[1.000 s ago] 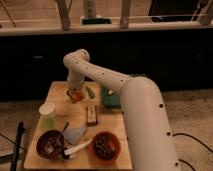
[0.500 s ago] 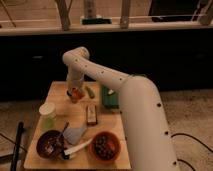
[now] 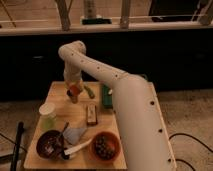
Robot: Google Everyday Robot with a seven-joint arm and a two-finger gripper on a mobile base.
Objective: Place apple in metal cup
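The apple (image 3: pixel 75 90) is a small orange-red ball at the far left of the wooden table (image 3: pixel 60 95). It sits right at the tip of my gripper (image 3: pixel 73 88), which reaches down from the white arm (image 3: pixel 95 67). A small dark shape directly under the apple looks like the metal cup (image 3: pixel 74 99); the apple is at or just above its mouth. I cannot tell whether the apple rests on the cup.
A pale green cup with a white lid (image 3: pixel 48 117) stands at the left edge. A green pepper (image 3: pixel 89 92) and a green box (image 3: pixel 106 97) lie right of the apple. A brown bar (image 3: pixel 91 114), a pale wrapper (image 3: pixel 75 134) and two dark bowls (image 3: pixel 51 145) (image 3: pixel 105 146) fill the front.
The arm's upper bend has shifted slightly left. The gripper and apple have risen a little over the dark cup.
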